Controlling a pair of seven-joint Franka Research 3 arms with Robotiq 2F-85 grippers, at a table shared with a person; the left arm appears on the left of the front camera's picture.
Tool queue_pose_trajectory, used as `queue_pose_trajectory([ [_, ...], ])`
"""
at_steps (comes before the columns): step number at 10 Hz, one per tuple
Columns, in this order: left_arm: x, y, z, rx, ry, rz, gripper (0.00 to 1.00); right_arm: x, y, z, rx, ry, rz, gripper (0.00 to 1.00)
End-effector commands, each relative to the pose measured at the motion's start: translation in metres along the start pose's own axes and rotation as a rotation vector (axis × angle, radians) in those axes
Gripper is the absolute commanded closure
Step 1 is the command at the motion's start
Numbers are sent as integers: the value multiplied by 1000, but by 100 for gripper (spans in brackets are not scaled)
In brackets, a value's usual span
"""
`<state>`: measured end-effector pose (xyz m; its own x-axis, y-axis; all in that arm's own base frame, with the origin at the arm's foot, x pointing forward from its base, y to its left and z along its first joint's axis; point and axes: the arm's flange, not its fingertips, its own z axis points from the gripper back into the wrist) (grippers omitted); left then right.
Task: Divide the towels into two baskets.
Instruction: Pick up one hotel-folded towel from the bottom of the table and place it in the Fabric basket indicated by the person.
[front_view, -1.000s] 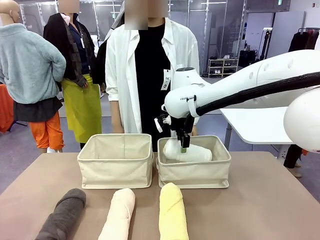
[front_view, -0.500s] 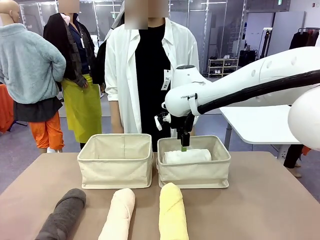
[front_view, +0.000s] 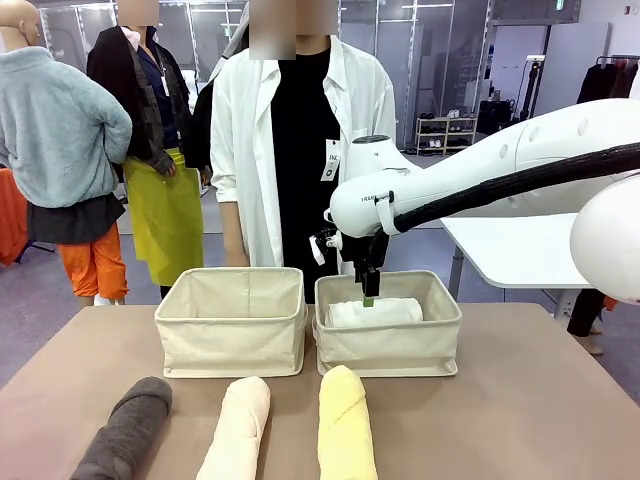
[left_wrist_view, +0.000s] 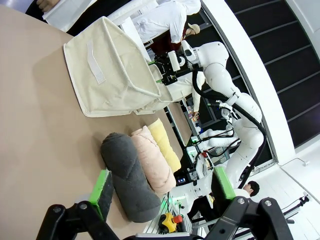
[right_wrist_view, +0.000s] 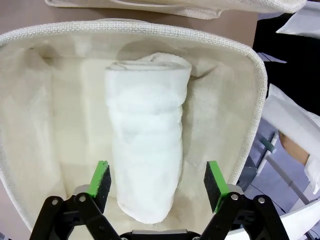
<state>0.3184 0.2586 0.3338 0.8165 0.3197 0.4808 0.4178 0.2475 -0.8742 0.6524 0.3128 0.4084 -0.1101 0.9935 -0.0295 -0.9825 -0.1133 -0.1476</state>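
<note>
We count one of four placed: the white rolled terry towel lies in the right cream canvas basket. Our right gripper hovers above it, fingers spread and clear of it. The left cream canvas basket holds nothing. The dark grey, cream-peach and pale yellow rolled towels wait on the brown table. Our left gripper is spread wide and empty.

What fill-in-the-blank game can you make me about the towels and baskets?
1. The white towel lies in the ___ basket.
2. ___ towels lie on the table.
3. The right claw above the white towel is ___.
4. The leftmost towel on the table is ___.
Missing words: right, three, open, grey.
</note>
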Motion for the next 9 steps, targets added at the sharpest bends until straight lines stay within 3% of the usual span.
queue_pose_trajectory([
  [1, -2, -1, 2, 3, 3, 1, 0, 1, -1, 3, 0, 6, 7, 7],
  [6, -2, -1, 2, 3, 3, 1, 0, 0, -1, 2, -4, -2, -1, 7],
  [9, -2, -1, 2, 3, 3, 1, 0, -57, 37, 75, 65, -126, -131, 6],
])
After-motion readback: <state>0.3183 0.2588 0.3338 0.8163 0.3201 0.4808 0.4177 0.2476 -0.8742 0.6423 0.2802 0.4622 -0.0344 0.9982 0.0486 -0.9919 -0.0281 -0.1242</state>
